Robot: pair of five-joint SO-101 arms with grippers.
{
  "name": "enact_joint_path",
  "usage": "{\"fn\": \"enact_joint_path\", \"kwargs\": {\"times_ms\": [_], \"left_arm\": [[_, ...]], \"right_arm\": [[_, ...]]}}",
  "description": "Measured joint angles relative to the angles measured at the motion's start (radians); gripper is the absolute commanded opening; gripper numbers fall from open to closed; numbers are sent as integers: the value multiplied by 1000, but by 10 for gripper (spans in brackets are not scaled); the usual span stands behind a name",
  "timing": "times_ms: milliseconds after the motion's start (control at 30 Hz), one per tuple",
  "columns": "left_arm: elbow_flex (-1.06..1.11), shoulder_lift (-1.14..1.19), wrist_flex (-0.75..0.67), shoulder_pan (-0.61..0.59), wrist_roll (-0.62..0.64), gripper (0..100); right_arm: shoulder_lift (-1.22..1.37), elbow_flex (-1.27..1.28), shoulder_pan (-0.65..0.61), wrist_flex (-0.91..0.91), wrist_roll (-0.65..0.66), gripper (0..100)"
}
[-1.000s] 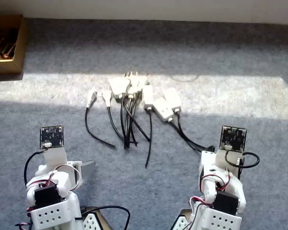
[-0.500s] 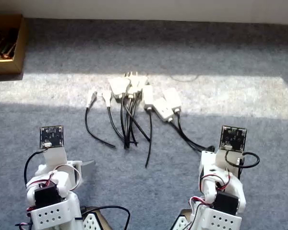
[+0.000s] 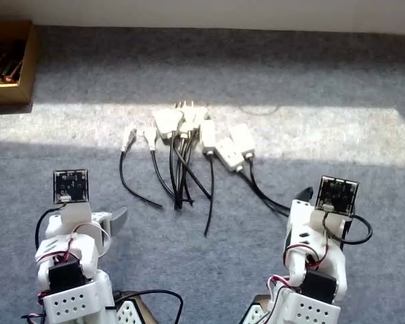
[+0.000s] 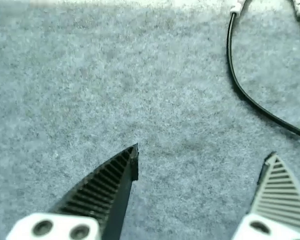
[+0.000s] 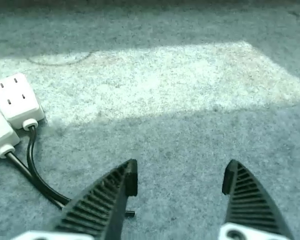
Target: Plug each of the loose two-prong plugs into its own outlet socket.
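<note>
Grey carpet covers the worktop (image 3: 324, 88). White outlet sockets (image 3: 208, 137) lie bunched near its middle in a sunlit band. Two loose two-prong plugs (image 3: 150, 136) lie just beside them on the left arm's side, and black cords (image 3: 177, 179) trail back toward the arms. The left claw (image 4: 204, 152) is spread wide over bare carpet near one cord, holding nothing. The right claw (image 5: 182, 164) is likewise wide apart and empty, near two sockets. A wooden box (image 3: 13, 67) sits at a far corner.

White outlet sockets (image 5: 16, 100), black cords (image 3: 179, 192), grey carpet (image 3: 290, 81).
</note>
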Motion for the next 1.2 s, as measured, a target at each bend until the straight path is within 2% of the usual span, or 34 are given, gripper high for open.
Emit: {"fn": "enact_joint_path", "kwargs": {"times_ms": [100,200,400,467,567,733,933,1067,1200], "left_arm": [[-41,2,-12,0,-9,376],[-155,2,9,0,-11,376],[-516,2,232,68,-11,376],[-657,35,313,110,-11,376],[-867,143,364,143,-11,376],[-1158,482,370,155,-11,376],[-1398,1082,370,158,74,376],[-1490,1484,368,163,97,355],[-1502,1717,362,189,101,341]], "right_arm": [[0,-38,-2,92,0,275],[0,-180,-2,187,-25,275],[81,-511,-124,377,-52,275],[172,-585,-155,397,-54,275],[342,-678,-173,391,-54,275],[689,-852,-183,318,-54,275],[1162,-1073,-279,275,-54,275],[1455,-1194,-353,273,-54,275],[1643,-1258,-422,272,-64,275]]}}
